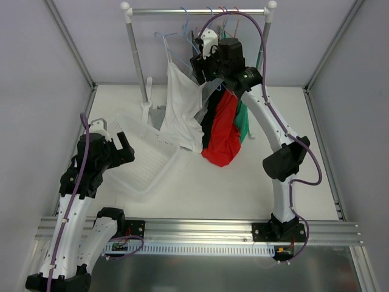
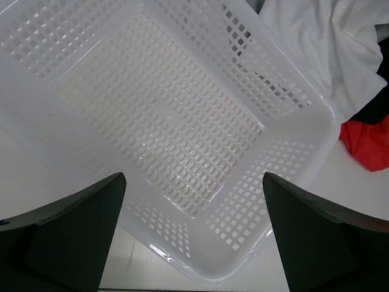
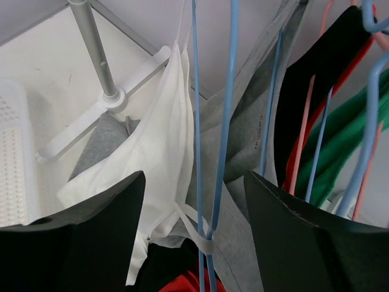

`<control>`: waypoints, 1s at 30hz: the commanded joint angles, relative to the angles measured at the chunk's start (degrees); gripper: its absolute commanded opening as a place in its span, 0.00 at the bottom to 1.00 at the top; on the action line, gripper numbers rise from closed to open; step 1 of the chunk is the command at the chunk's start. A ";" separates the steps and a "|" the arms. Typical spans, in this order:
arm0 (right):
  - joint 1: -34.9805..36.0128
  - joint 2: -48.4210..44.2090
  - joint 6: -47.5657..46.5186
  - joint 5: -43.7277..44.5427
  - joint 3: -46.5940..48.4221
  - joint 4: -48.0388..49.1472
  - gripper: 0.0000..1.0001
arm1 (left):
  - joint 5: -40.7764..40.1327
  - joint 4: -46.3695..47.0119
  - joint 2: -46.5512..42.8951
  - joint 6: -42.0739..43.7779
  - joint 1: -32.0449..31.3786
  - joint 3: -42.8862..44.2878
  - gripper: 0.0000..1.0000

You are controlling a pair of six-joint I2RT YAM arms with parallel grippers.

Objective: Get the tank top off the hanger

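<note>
Beneath the rail (image 1: pixel 197 10), the wide-open right gripper (image 3: pixel 194 201) is bracketing the hanger (image 3: pixel 223 121), apparently needing to close before unstrapping the tank top (image 3: pixel 161 140).

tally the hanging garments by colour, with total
white tank top: 1
grey garment: 1
black garment: 1
red garment: 1
green garment: 1
Total: 5
</note>
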 commanded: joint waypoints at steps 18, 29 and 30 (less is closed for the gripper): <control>-0.17 0.24 2.48 -2.18 2.46 7.00 0.38 | 2.89 1.82 -0.40 0.68 -1.38 -0.27 0.99; -0.26 0.50 3.36 -2.00 2.46 7.35 0.13 | 3.16 1.82 -0.57 0.77 -1.47 -0.36 0.99; -0.17 0.42 4.05 -2.09 2.37 7.70 0.10 | 3.24 1.90 -0.49 0.77 -1.47 -0.27 0.99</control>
